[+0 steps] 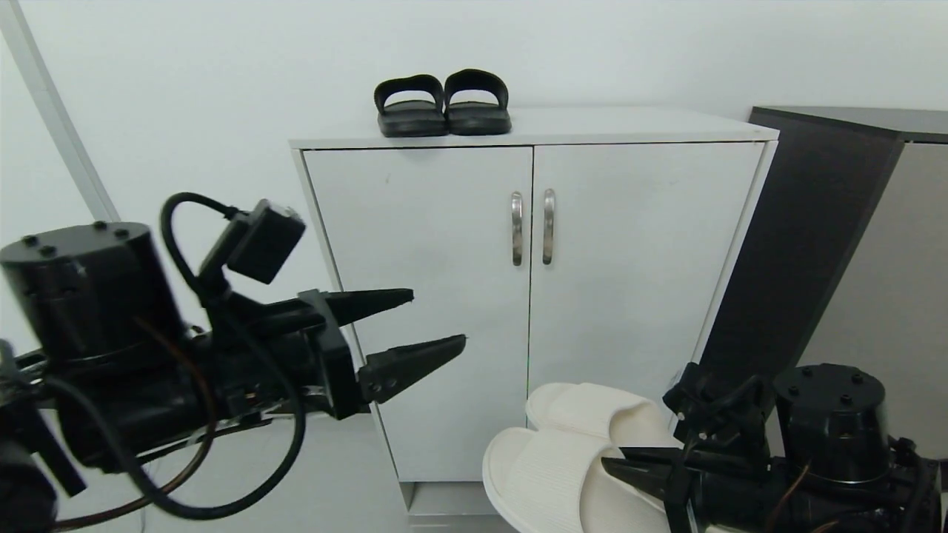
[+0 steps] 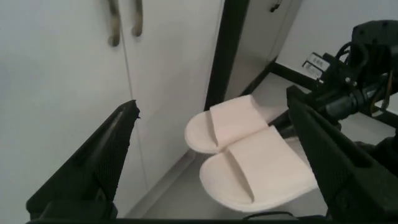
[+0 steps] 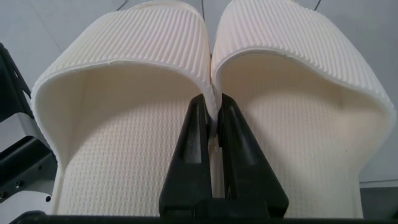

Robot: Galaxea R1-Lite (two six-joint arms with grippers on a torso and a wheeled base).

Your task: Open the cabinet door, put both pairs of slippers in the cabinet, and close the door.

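The white two-door cabinet (image 1: pixel 415 222) stood shut; the right gripper (image 3: pixel 214 106) clamped the cream ribbed slippers (image 1: pixel 563 474), and the left gripper (image 1: pixel 437 318), jaws parted, likely needed a steel door handle (image 1: pixel 516 228) next.

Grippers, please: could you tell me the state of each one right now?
Left gripper: open, holding nothing.
Right gripper: closed on the white slippers.

A white two-door cabinet (image 1: pixel 637 296) fills the middle of the head view. Both doors are shut, and their two upright metal handles (image 1: pixel 517 228) stand side by side at the centre seam. A pair of black slippers (image 1: pixel 443 105) sits close together on its top, upper centre. The white slippers (image 1: pixel 570 451), with ribbed straps, lie side by side at lower right before the right door, their inner edges pinched in the right tool (image 3: pixel 213 106).
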